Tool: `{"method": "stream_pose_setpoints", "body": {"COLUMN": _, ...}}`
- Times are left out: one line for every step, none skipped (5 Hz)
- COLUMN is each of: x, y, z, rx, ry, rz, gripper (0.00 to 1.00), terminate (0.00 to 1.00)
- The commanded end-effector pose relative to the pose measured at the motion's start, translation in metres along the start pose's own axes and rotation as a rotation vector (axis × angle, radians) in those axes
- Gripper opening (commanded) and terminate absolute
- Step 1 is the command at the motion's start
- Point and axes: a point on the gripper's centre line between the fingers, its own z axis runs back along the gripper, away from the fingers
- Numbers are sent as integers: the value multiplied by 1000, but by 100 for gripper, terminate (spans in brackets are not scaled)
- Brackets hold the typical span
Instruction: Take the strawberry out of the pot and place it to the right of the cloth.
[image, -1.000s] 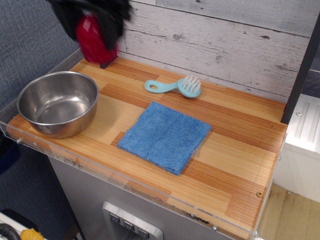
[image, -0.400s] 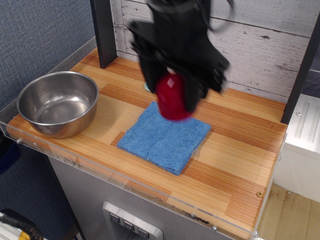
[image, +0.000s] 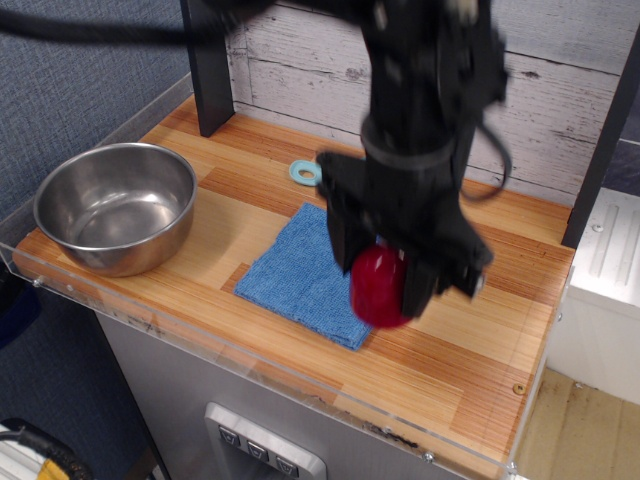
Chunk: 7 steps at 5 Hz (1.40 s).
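Black tool (image: 385, 285) is clamped on the small glossy red plastic strawberry (image: 378, 290), holding it in the air over the right edge of the square blue terry cloth (image: 300, 275). The round shiny steel pot (image: 115, 205) sits well left of the cloth w/ nothing in it, so the lift-out looks done; the step in hand is carry & set-down.

To do it well, in my view: go a bit further right so the strawberry clears the cloth's right edge fully, then lower straight down w/o tilt so the flat base meets the striped wooden table (image: 480, 310). Release only once it's seated, else the dome may roll.

Room: bare wood right of the cloth is decent, but it ends at the table's right edge, w/ a white unit (image: 605, 265) beyond. In front of the cloth a clear acrylic lip (image: 300, 375) runs along the table edge. Behind the cloth a light-teal brush handle (image: 303, 172) shows, rest hidden by the arm; a dark post (image: 208, 65) stands back left, a grey plank wall (image: 560, 80) behind. Best spot: level w/ the cloth, just right of it, not near either edge.
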Motion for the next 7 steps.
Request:
{"method": "stream_pose_setpoints", "body": {"x": 2, "y": -18, "z": -34, "rx": -11, "ry": -19, "rz": -26, "gripper": 0, "terminate": 0}}
{"method": "stream_pose_setpoints", "body": {"x": 4, "y": -27, "z": -48, "rx": -12, "ry": -13, "rz": -50, "gripper": 0, "terminate": 0}}
{"method": "stream_pose_setpoints", "body": {"x": 1, "y": -32, "z": -60, "rx": -29, "ry": 3, "rz": -51, "gripper": 0, "terminate": 0}}
{"method": "stream_pose_setpoints", "body": {"x": -2, "y": -29, "z": -61, "rx": -19, "ry": 26, "rz": -37, "gripper": 100, "terminate": 0}}
{"method": "stream_pose_setpoints", "body": {"x": -4, "y": -24, "z": -56, "rx": -11, "ry": 32, "rz": -18, "gripper": 100, "terminate": 0}}
{"method": "stream_pose_setpoints", "body": {"x": -5, "y": -17, "z": -48, "rx": 1, "ry": 43, "rz": 16, "gripper": 100, "terminate": 0}}
{"method": "stream_pose_setpoints", "body": {"x": -4, "y": -15, "z": -43, "rx": -7, "ry": 35, "rz": 34, "gripper": 100, "terminate": 0}}
